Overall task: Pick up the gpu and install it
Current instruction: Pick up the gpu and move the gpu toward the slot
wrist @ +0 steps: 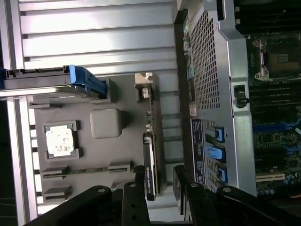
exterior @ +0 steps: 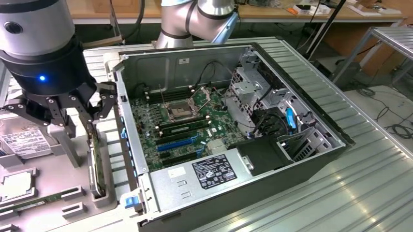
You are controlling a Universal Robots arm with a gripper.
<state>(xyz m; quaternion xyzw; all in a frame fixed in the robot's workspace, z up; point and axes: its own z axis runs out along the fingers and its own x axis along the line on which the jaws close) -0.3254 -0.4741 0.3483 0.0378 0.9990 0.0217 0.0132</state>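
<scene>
Black gripper (exterior: 71,116) on the exterior view's left of the open computer case (exterior: 322,145), outside it, jaws apart. Directly beneath them, just beside the case's near wall: graphics card (exterior: 96,159), standing on its long edge in a slot of the grey tray (exterior: 65,179). Seen from the wrist, one end of the card between the spread fingers (wrist: 136,197); contact impossible to tell. Inside the case, green motherboard (exterior: 187,121).
</scene>
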